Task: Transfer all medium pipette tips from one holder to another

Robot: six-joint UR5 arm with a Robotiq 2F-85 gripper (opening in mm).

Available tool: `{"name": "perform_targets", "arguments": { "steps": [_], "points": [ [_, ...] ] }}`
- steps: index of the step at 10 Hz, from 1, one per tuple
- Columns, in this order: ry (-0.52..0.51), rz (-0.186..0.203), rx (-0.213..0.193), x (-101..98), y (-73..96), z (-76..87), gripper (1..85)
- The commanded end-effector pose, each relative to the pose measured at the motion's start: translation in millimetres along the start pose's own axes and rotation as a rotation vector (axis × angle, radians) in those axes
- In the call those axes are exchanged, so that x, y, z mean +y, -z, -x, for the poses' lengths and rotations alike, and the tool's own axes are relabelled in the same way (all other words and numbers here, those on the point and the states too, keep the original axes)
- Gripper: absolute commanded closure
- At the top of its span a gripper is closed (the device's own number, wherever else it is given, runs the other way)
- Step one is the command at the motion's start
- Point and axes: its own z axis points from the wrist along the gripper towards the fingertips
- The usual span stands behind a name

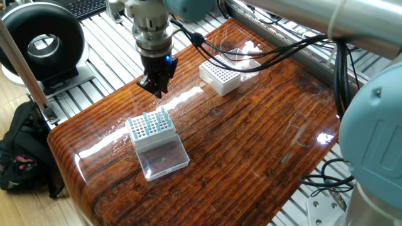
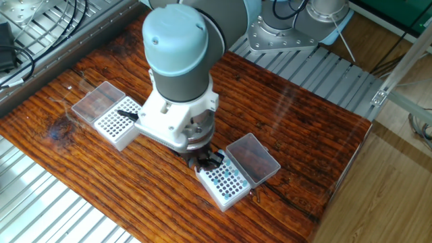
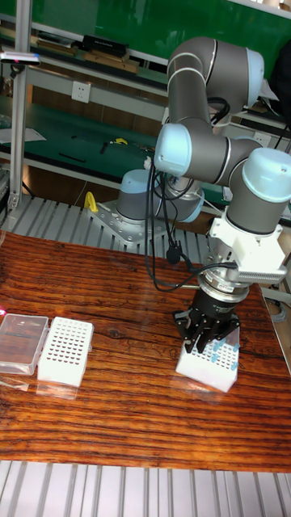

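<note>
Varnished dark wood forms the tabletop (image 1: 251, 144), set on ribbed aluminium rails. Small slender pale-blue translucent pipette tips (image 1: 154, 119) stand upright in a white grid holder with a clear hinged lid (image 1: 151, 129) near one short edge of the tabletop. A second white grid holder (image 1: 221, 74), with no tips visible in it, sits well apart near the opposite edge. The black two-finger end effector (image 1: 157, 84) hangs above the wood beside the filled holder, towards its far side; whether its fingers are spread or pressed together I cannot tell. By my judgement the arm is approaching for a pick: next it must centre over one tip, descend straight and pinch it without tilting its neighbours.
</note>
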Motion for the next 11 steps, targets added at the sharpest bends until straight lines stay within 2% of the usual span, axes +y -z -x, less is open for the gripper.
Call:
{"name": "perform_targets", "arguments": {
  "steps": [1,5,8,11],
  "points": [
    [-0.029,-0.002,0.005,6.5,-8.9,-8.1,58.7],
    [-0.027,-0.016,-0.004,0.0,-12.0,-13.4,58.7],
    [-0.041,-0.020,-0.011,5.4,-15.7,-16.1,59.0],
    [-0.042,-0.028,-0.011,3.4,-14.2,-15.9,64.0]
  ]
}}
